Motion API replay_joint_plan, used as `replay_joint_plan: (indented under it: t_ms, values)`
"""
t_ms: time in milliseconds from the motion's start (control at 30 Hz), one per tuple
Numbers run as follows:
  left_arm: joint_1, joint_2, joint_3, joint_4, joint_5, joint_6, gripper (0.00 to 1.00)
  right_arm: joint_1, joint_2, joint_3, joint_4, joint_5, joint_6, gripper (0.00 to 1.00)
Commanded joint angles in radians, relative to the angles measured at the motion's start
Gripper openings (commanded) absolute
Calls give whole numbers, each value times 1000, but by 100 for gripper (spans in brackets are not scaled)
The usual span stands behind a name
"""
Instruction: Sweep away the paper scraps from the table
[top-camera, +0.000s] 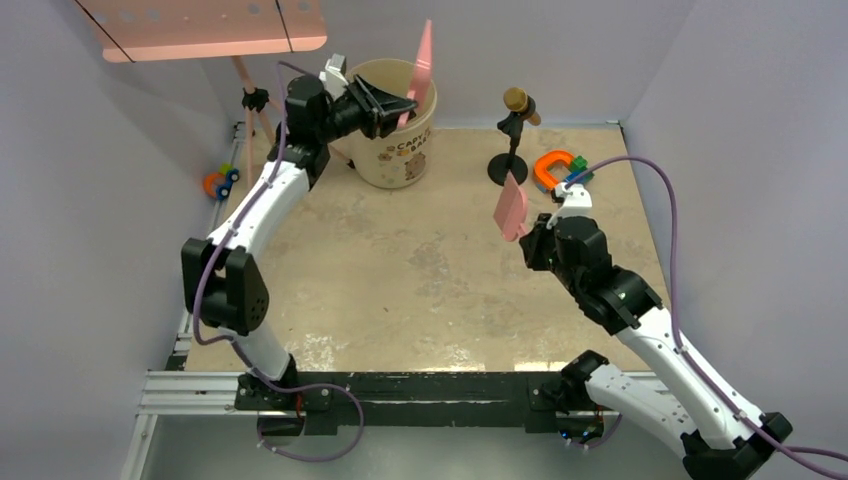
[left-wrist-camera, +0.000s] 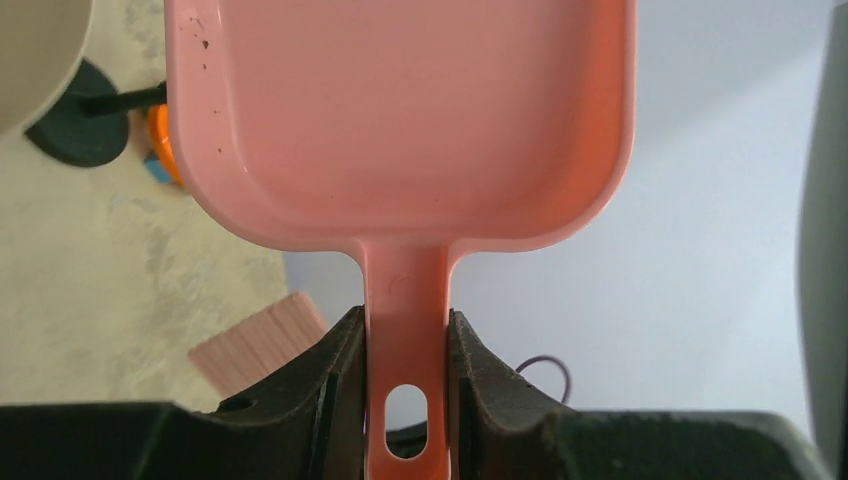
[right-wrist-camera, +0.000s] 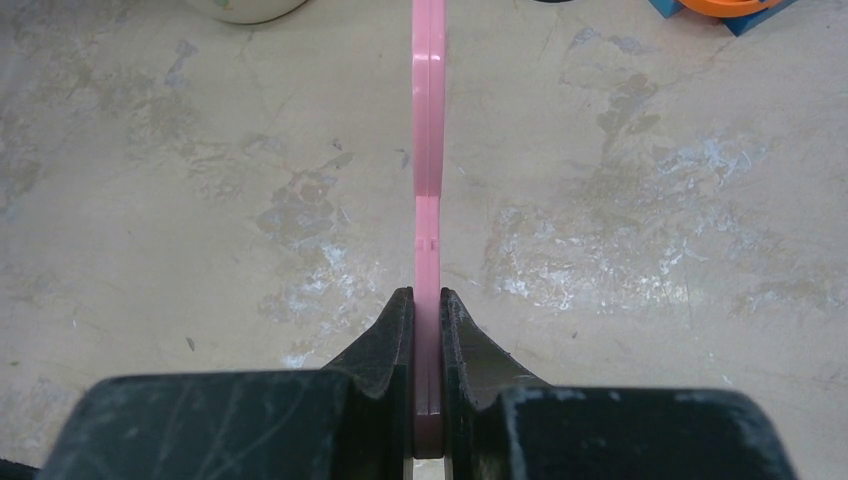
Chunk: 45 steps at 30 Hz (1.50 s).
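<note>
I count one dustpan (left-wrist-camera: 400, 120), its handle clamped in my left gripper (left-wrist-camera: 405, 335) and standing upright over one bucket (top-camera: 395, 150) at the far left of the table (top-camera: 400, 280). My right gripper (right-wrist-camera: 428, 305) pinches one brush (top-camera: 511, 210) above the table's right half. One toy cluster (top-camera: 555, 168) sits far right. I cannot tell where the paper scraps are.

The left arm (top-camera: 265, 205) reaches to the far left of the bench (top-camera: 400, 280), its jaws clamped on a pink dustpan (top-camera: 423, 62) that stands tipped up on edge over the mouth of a cream bucket (top-camera: 395, 160). The right arm (top-camera: 610, 290) holds a pink brush (top-camera: 511, 210) in its jaws above the right half of the bench. Beyond the brush, at the far right, stand a black stand (top-camera: 512, 150) with a gold head and, just beside it, orange, blue and green toy blocks (top-camera: 556, 167).
</note>
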Motion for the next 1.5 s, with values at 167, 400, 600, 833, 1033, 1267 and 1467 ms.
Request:
replay_joint_plan:
  t_ms: [167, 400, 600, 833, 1033, 1267, 1467]
  values:
    - [-147, -335, -67, -773, -261, 792, 0, -2, -44, -94, 164, -30, 80, 0]
    - [-231, -510, -362, -880, -591, 955, 0, -3, -8, -162, 243, -56, 201, 0]
    - [-233, -603, -588, -815, -687, 943, 0, -9, 132, -205, 388, -207, 233, 0]
    - [-231, -592, -743, -689, -808, 909, 0, -33, 254, -183, 438, -245, 268, 0]
    - [-229, -510, -796, -607, -856, 883, 0, -105, 340, -91, 321, -230, 258, 0]
    - [-227, -407, -751, -599, -914, 893, 0, -284, 353, -74, 312, -295, 233, 0]
    - [-224, -338, -671, -627, -922, 929, 0, -443, 423, -95, 495, -621, 264, 14]
